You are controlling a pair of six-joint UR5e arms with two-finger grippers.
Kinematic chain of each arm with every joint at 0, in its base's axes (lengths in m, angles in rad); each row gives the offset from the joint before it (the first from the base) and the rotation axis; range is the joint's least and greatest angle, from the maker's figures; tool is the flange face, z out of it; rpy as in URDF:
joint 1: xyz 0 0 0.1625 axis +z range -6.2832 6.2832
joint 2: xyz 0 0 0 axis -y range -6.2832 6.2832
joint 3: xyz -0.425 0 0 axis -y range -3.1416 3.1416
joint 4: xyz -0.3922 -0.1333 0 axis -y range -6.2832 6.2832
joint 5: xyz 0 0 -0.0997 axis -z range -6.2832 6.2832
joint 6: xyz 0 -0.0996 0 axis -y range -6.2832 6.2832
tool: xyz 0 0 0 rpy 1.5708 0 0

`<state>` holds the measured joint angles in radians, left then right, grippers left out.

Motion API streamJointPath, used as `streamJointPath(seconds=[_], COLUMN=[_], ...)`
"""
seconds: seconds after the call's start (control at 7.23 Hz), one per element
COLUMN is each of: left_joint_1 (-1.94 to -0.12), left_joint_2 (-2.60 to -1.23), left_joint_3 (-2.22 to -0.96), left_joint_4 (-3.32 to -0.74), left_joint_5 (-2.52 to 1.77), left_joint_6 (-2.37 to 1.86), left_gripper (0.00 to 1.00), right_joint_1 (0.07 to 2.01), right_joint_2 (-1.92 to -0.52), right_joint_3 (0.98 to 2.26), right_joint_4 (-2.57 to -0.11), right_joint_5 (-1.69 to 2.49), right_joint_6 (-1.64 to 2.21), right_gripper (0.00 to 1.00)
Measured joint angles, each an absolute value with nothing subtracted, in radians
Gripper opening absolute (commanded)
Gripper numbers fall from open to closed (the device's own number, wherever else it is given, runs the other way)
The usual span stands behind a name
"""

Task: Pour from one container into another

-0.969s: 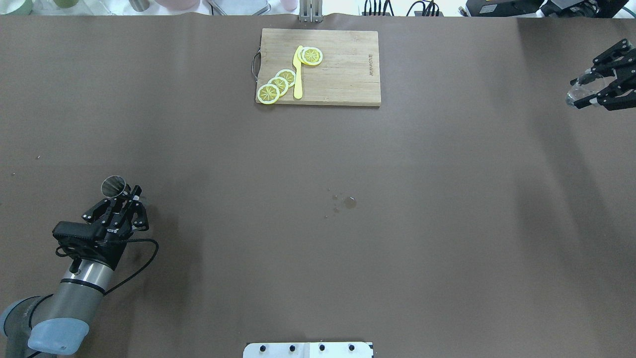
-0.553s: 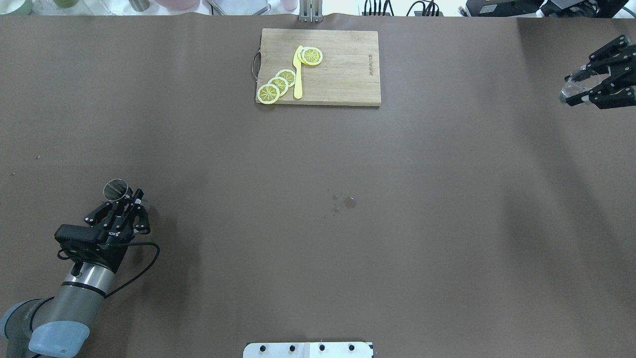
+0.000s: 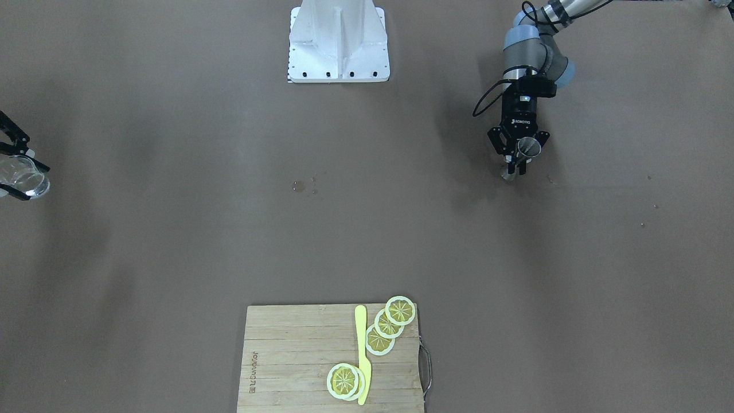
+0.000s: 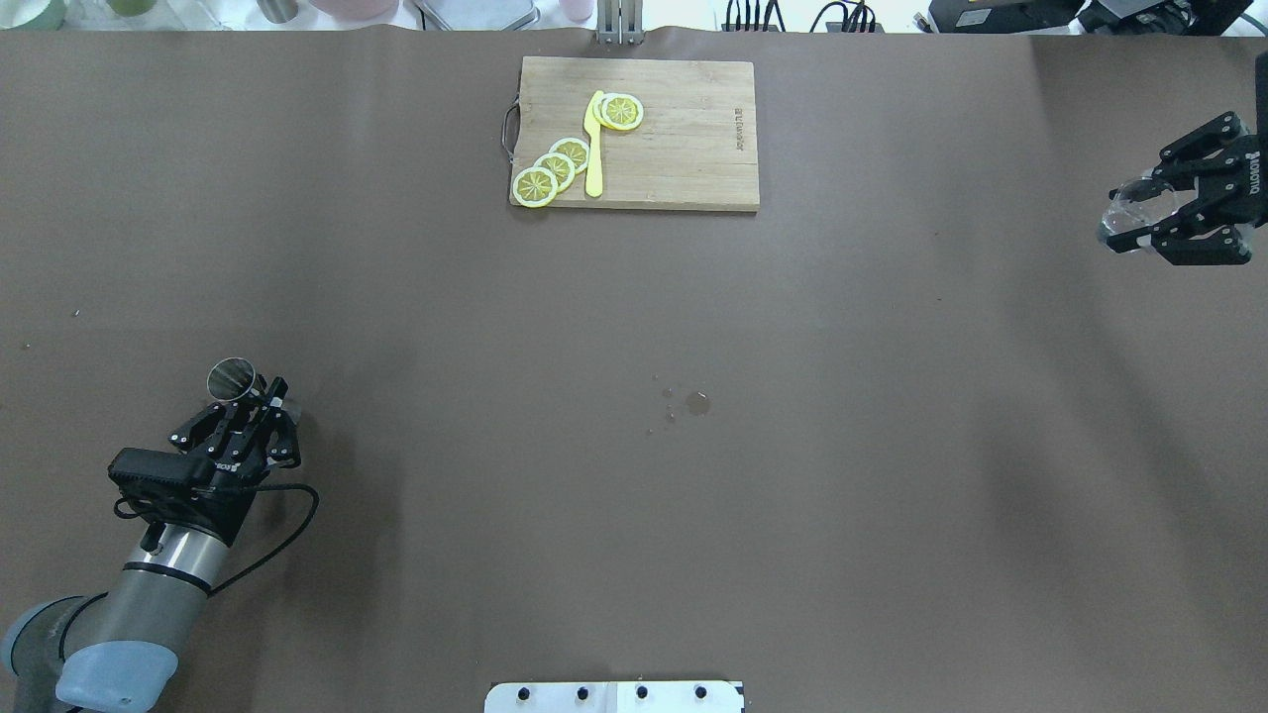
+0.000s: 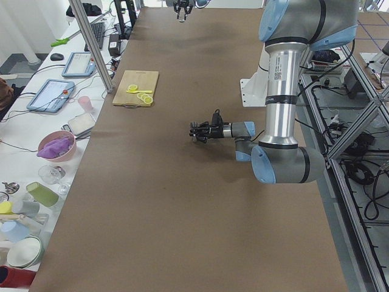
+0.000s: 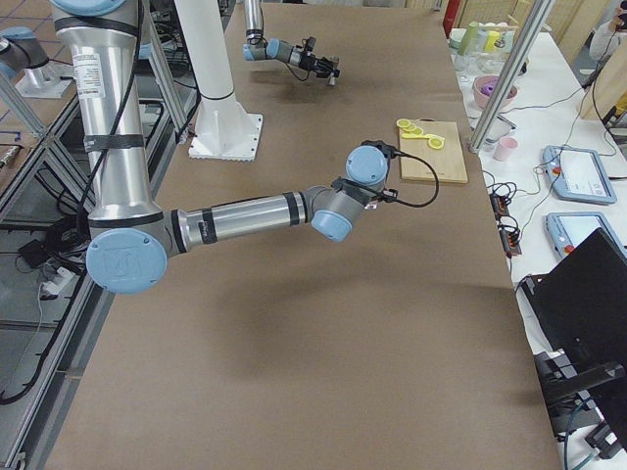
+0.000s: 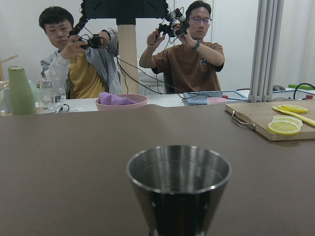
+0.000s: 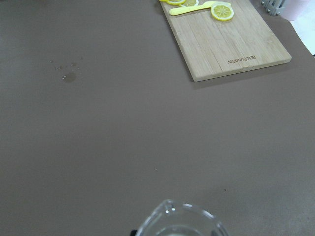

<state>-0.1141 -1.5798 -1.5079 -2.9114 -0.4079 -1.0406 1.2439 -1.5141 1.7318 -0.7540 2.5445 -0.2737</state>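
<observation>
Glass cup (image 4: 1121, 210), clamped in the right gripper (image 4: 1134, 216) jaws, hangs well right of the cutting board (image 4: 684, 149). The left gripper (image 4: 260, 396) jaws clasp the steel jigger (image 4: 230, 378), well left of the board and nearer the robot. A mistimed tilt over its narrow mouth could wet the worktop (image 4: 634, 495).

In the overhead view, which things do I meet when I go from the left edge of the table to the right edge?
steel jigger → wooden cutting board → clear glass cup

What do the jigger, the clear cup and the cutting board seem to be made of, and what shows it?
Jigger: likely polished stainless steel; grey, mirror-like reflections.
Clear cup: glass, perhaps plastic; the table shows through.
Cutting board: wood or bamboo; pale matte strips.
</observation>
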Motion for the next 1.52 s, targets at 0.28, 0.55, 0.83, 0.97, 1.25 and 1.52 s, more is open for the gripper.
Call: streamJointPath(seconds=[0.28,0.55,0.83,0.97,1.25,1.52], left_joint_1=[-0.114,-0.114,-0.114,-0.114,-0.112,-0.105], left_joint_2=[-1.580,-1.580,-1.579,-1.579,-1.576,-1.568], left_joint_3=[-1.507,-1.506,-1.506,-1.507,-1.509,-1.514], left_joint_4=[-2.913,-2.915,-2.926,-2.933,-2.943,-2.951], left_joint_5=[-0.408,-0.408,-0.408,-0.408,-0.408,-0.404], left_joint_6=[-1.040,-1.040,-1.039,-1.039,-1.038,-1.035], left_gripper=[0.46,0.61,0.99,0.99,0.99,0.99], right_joint_1=[1.177,1.137,1.115,1.106,1.094,1.084], right_joint_2=[-1.547,-1.557,-1.558,-1.558,-1.545,-1.516], right_joint_3=[1.753,1.732,1.655,1.612,1.519,1.426], right_joint_4=[-0.657,-0.585,-0.452,-0.383,-0.247,-0.144], right_joint_5=[2.426,2.362,2.334,2.325,2.319,2.319], right_joint_6=[-0.157,-0.087,-0.003,0.039,0.128,0.187], right_gripper=[0.00,0.00,0.00,0.00,0.00,0.00])
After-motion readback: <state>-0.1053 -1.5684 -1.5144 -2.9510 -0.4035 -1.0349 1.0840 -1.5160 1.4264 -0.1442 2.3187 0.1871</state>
